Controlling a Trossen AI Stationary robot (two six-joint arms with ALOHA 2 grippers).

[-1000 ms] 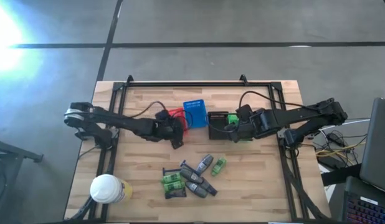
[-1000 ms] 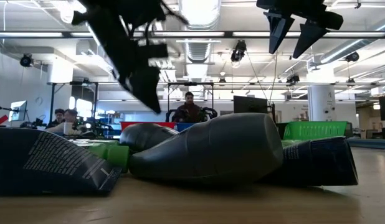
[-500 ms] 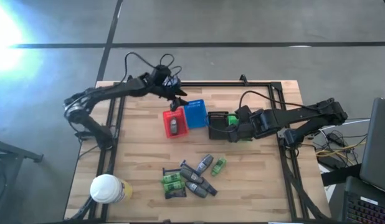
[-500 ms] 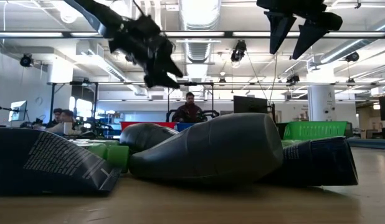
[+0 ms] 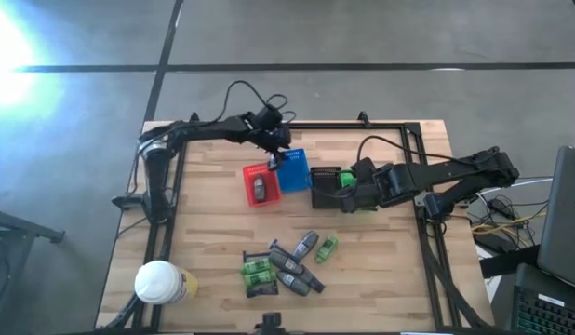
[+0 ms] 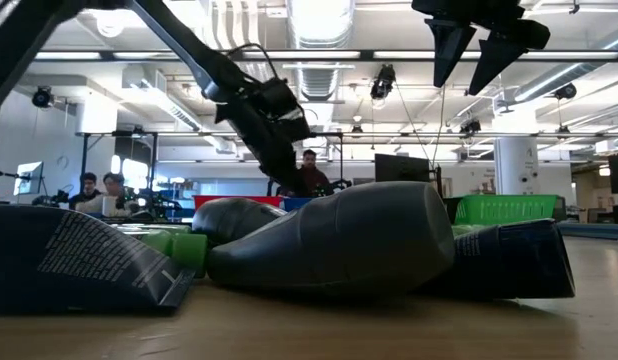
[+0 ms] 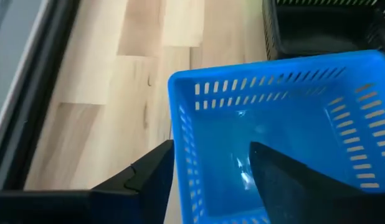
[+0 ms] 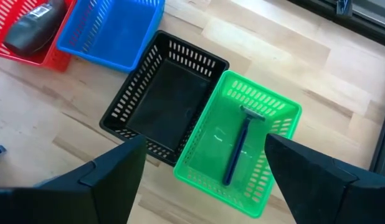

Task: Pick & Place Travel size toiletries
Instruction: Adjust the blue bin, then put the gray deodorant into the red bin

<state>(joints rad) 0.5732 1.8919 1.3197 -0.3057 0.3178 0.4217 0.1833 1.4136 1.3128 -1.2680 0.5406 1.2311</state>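
The toiletries lie in a heap near the table's near edge: grey oval bottles [image 5: 289, 265], green packets [image 5: 257, 272] and a small green bottle [image 5: 327, 246]. In the low view a grey bottle [image 6: 339, 240] lies on its side close up. One grey bottle [image 5: 260, 189] lies in the red basket [image 5: 248, 177], and a dark blue razor [image 8: 239, 146] lies in the green basket [image 8: 267, 106]. My left gripper [image 7: 211, 149] is open, with one finger inside the blue basket [image 7: 280, 87] and one outside its wall. My right gripper [image 8: 205, 143] hangs open above the black and green baskets.
Red, blue, black [image 5: 325, 186] and green baskets stand in a row at mid-table. A white-lidded yellowish container [image 5: 159, 282] stands at the near left corner. A dark metal frame [image 5: 287, 127] runs around the table. Bare wood shows between the baskets and the heap.
My left arm has risen from over the red basket, swung toward the table's far edge, then moved right and come down at the blue basket. With the arm gone, a grey bottle shows in the red basket. My right arm has kept still.
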